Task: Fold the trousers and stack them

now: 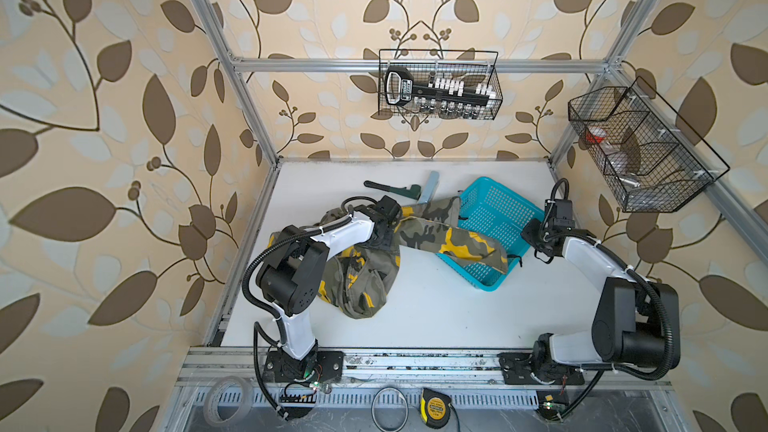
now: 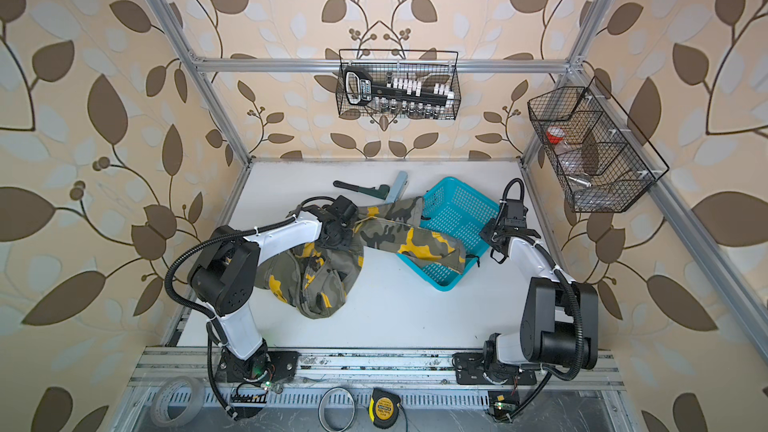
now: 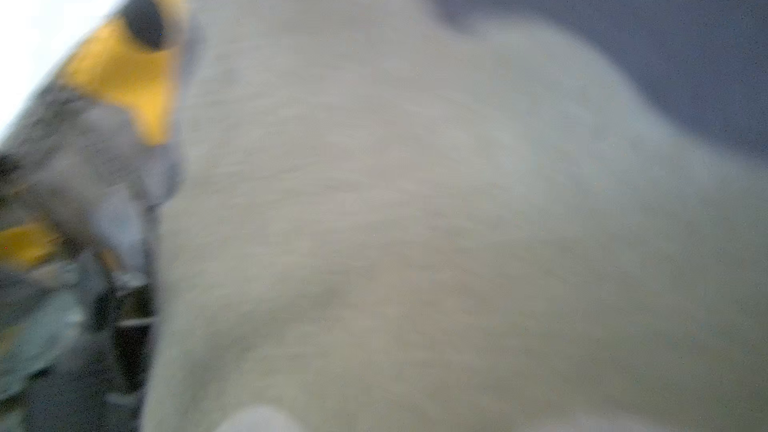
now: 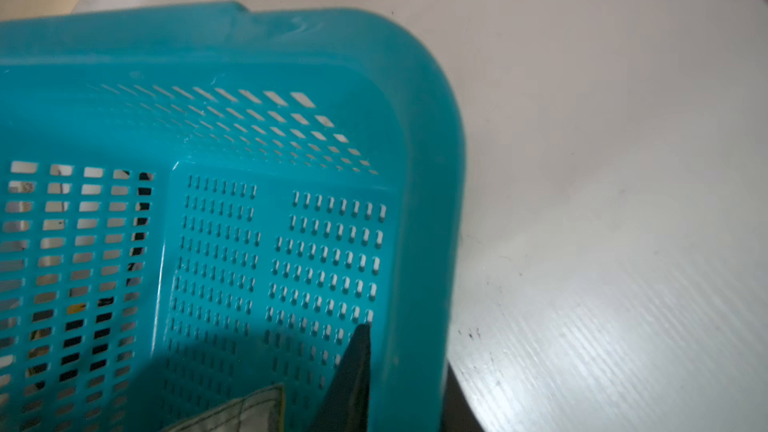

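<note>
Left jaws are pressed together in, right jaws unreadable beside, the surely soft, limp olive-black-yellow camouflage cargo trousers sprawled on the white counter, one leg across the turquoise perforated plastic basket; I'd pinch hems.

Trousers bunched on white table; one leg stretched over turquoise basket rim; black tool behind.

Trousers: one pair. Turquoise basket: one. Wire baskets: two, the back wire basket and the side wire basket. Wrench: one. Pale blue bar: one. Tape measure: one. Tape roll: one. Hoop: one.
</note>
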Motion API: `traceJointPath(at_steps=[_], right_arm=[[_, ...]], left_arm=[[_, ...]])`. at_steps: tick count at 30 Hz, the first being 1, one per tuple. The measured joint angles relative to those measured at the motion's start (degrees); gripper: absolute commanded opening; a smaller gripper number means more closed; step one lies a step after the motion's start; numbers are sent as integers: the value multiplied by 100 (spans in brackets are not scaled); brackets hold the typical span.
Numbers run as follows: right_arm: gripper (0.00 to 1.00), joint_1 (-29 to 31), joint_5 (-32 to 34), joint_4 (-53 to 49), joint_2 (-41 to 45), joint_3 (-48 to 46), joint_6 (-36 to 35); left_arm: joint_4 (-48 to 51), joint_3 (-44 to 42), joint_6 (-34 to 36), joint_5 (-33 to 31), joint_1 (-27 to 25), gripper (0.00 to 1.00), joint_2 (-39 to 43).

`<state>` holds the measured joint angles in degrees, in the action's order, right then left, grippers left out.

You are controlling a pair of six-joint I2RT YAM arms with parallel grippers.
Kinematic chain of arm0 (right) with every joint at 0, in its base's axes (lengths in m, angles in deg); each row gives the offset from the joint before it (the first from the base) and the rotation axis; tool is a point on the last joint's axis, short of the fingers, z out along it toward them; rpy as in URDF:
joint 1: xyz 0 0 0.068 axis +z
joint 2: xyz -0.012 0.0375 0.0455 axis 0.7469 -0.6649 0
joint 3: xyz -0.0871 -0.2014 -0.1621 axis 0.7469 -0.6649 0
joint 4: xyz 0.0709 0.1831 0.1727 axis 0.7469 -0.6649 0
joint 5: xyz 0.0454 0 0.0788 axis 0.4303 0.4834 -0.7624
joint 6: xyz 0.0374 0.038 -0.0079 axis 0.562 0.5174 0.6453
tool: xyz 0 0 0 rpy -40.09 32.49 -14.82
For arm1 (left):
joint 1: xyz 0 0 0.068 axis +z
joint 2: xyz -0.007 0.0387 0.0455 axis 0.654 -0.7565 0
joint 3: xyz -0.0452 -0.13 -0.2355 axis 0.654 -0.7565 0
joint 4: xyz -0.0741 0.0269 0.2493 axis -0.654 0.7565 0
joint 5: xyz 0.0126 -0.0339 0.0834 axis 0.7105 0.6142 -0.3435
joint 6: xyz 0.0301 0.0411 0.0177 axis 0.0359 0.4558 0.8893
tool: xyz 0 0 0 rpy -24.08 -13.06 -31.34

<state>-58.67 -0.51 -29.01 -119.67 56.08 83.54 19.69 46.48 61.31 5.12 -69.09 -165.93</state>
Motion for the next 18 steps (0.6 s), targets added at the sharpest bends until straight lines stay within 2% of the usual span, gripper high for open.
traceJointPath(at_steps=[8, 18], right_arm=[[13, -223, 483, -225, -579, 623, -726], [15, -315, 1075, -391, -1998, 2367, -1572]], left_arm=[[304, -658, -608, -876, 702, 0, 686], [782, -1038, -1305, -1755, 1113, 0, 1893]])
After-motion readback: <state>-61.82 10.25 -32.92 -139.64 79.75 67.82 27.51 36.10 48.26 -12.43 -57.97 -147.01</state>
